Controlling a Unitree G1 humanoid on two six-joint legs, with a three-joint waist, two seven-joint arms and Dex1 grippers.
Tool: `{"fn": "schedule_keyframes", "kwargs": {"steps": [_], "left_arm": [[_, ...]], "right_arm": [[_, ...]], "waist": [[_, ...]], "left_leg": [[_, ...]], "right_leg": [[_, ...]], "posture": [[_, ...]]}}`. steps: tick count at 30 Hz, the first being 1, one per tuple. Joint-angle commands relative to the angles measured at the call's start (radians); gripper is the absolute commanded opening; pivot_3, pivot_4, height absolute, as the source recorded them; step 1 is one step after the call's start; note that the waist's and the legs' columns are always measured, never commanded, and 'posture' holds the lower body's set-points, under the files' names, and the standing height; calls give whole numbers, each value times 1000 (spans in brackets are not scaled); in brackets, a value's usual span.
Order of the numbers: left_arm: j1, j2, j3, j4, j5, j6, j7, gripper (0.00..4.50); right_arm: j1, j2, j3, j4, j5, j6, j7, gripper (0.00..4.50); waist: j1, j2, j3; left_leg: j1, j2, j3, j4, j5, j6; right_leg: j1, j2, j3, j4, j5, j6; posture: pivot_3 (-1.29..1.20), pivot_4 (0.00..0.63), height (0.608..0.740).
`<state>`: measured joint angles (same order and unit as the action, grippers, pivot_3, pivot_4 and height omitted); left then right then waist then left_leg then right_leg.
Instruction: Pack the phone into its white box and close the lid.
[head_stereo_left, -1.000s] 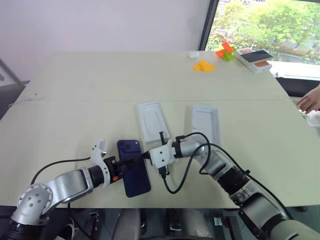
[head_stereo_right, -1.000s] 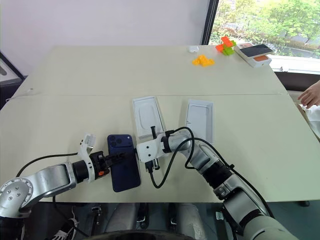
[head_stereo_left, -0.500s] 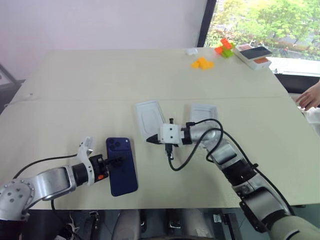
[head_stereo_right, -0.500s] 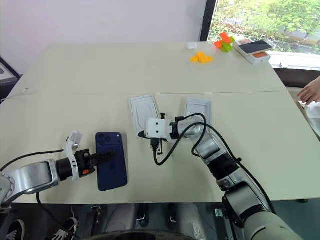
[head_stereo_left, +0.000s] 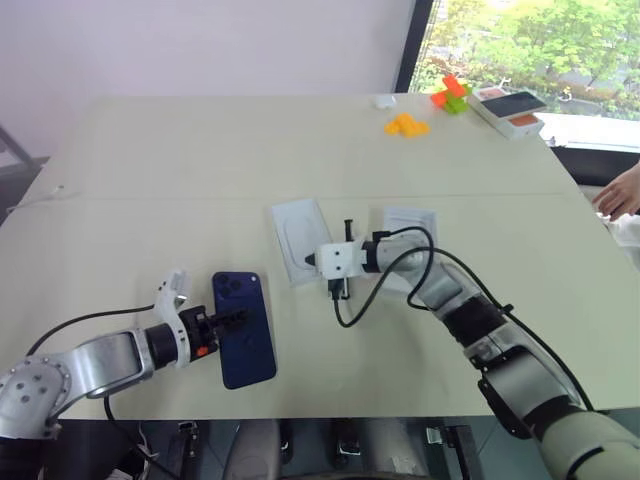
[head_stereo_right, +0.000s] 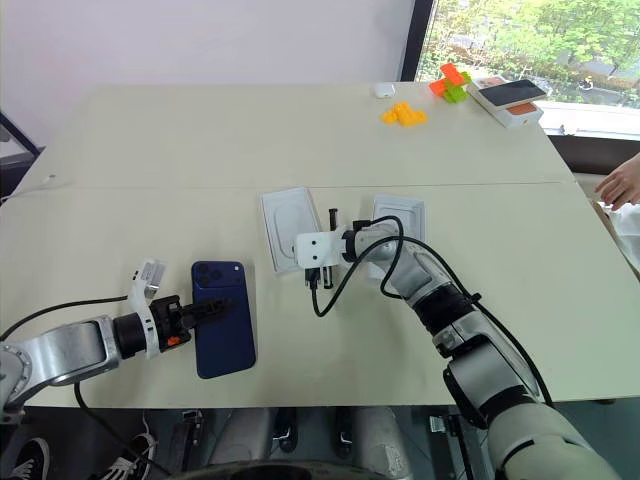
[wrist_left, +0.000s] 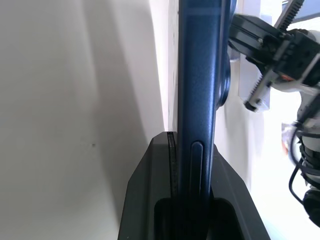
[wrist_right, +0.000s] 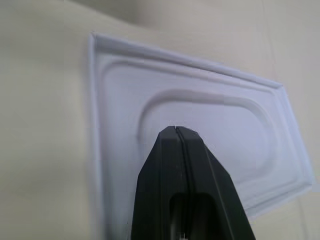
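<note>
The dark blue phone (head_stereo_left: 245, 328) lies back up near the table's front edge. My left gripper (head_stereo_left: 226, 321) is shut on its left long edge. In the left wrist view the phone (wrist_left: 200, 75) stands edge-on between the two fingers. The white box (head_stereo_left: 296, 238), with a raised rim and an oval recess inside, lies further back at the middle. My right gripper (head_stereo_left: 313, 262) is shut and empty, hovering over the box's near right corner, its joined tips (wrist_right: 176, 129) above the recess. The lid (head_stereo_left: 410, 222) lies inside up to the right, partly behind my right arm.
At the far right of the table (head_stereo_left: 200, 170) are orange blocks (head_stereo_left: 407, 127), red and green blocks (head_stereo_left: 450, 97), a small white object (head_stereo_left: 384, 101) and a box with an orange and dark print (head_stereo_left: 510, 110). A person's hand (head_stereo_left: 622, 195) rests at the right edge.
My right gripper has left the phone's right side and moved away from me, up over the white box. The left gripper still grips the phone. The camera view has shifted.
</note>
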<state>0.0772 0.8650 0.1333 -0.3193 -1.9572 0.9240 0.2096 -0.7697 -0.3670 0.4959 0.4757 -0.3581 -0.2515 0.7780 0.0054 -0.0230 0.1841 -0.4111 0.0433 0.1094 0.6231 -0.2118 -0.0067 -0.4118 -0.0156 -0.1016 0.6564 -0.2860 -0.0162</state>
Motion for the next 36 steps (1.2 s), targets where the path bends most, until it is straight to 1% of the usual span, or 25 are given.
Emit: {"fn": "schedule_keyframes", "kwargs": {"steps": [1, 4, 8, 9, 11, 12, 13, 15, 17, 18, 19, 22, 25, 29, 34, 36], "left_arm": [[-8, -7, 12, -10, -1, -17, 17, 29], [-5, -9, 11, -19, 5, -10, 15, 29], [-1, -11, 17, -27, 0, -12, 8, 29], [-1, -12, 18, -25, 1, -13, 8, 9], [-5, -13, 18, -22, 11, -13, 5, 0], [-7, -14, 20, -22, 17, -11, -2, 0], [-9, -12, 24, -22, 19, -11, -7, 0], [-12, -7, 32, -24, 24, -8, -17, 0], [-15, 23, 67, -47, 95, 9, -95, 0], [-15, 34, 86, -51, 117, 14, -127, 0], [-16, 43, 102, -45, 117, 18, -150, 0], [-28, 51, 140, -24, 107, 20, -198, 0], [-32, 52, 151, -22, 121, 29, -216, 0], [-32, 48, 159, -23, 127, 30, -221, 0], [-36, 48, 168, -16, 116, 25, -216, 0], [-35, 42, 168, -19, 109, 21, -209, 0]], "right_arm": [[-19, 25, -6, 32, -15, -18, -41, 0], [-4, 36, -42, -17, 61, 5, 15, 0], [6, 49, -117, -108, 220, 126, 128, 0], [1, 49, -132, -122, 248, 156, 145, 253], [-15, 57, -170, -148, 301, 222, 163, 818], [-22, 62, -186, -159, 324, 252, 168, 1342], [-29, 66, -204, -171, 351, 293, 173, 1694], [-34, 63, -221, -194, 386, 350, 197, 2756], [-10, 2, -178, -254, 392, 365, 311, 3901], [0, -22, -159, -284, 395, 376, 357, 4317], [4, -38, -145, -305, 395, 384, 387, 4421], [3, -63, -106, -317, 363, 392, 414, 4421], [16, -76, -59, -304, 315, 367, 421, 4421], [12, -52, -26, -272, 279, 393, 397, 4421], [-11, -41, -6, -244, 252, 426, 409, 4421], [-21, -32, -4, -230, 252, 467, 415, 4421]], "waist": [[1, 0, 0], [1, 0, 0], [2, 0, 1], [2, 0, 1], [2, 0, 1], [2, 0, 1], [2, 0, 1], [2, 0, 1], [5, -1, 2], [6, -1, 3], [6, -1, 3], [0, 0, 4], [-3, 0, 4], [-5, -1, 6], [-4, -2, 7], [-4, -2, 7]], "left_leg": [[0, 0, 0, 0, 0, 0], [0, 0, 0, 0, 0, 0], [0, 0, 0, -1, 0, 0], [0, 0, 0, -1, 0, 0], [0, 0, 0, -1, 0, 0], [0, 0, 0, -1, 0, 0], [0, 0, 0, -1, 0, 0], [0, 0, 0, -1, 0, 0], [0, 0, 0, -2, 0, 0], [0, 0, 0, -2, 0, 0], [0, 0, 0, -3, 0, 0], [0, 0, 0, -5, 0, 0], [0, 0, 1, -7, 0, 0], [-1, 0, 1, -8, 1, -1], [-1, 0, 1, -8, 1, -2], [-1, 0, 1, -8, 1, -2]], "right_leg": [[0, 0, 0, 0, 0, 0], [0, 0, 0, 0, 0, 1], [0, 0, 0, 0, 1, 1], [0, 0, 0, 0, 1, 1], [0, 0, 0, 0, 1, 1], [0, 0, 0, 0, 1, 1], [0, 0, 0, 0, 1, 1], [0, 0, 0, 0, 1, 1], [0, 0, 0, 0, 1, 1], [0, 0, 0, -1, 1, 1], [0, 0, 0, -1, 1, 1], [-1, 0, 0, -3, 1, 1], [-2, 0, 0, -3, 1, 1], [-4, 0, 0, -3, 1, 1], [-3, 0, 0, -3, 1, 1], [-3, 0, 0, -3, 1, 1]], "posture": [[0, 150, 737], [0, 150, 737], [0, 150, 737], [0, 150, 737], [0, 150, 737], [0, 150, 737], [0, 150, 737], [0, 150, 737], [0, 150, 737], [0, 150, 737], [0, 150, 737], [0, 150, 737], [0, 150, 737], [0, 150, 737], [0, 150, 737], [0, 150, 737]]}}
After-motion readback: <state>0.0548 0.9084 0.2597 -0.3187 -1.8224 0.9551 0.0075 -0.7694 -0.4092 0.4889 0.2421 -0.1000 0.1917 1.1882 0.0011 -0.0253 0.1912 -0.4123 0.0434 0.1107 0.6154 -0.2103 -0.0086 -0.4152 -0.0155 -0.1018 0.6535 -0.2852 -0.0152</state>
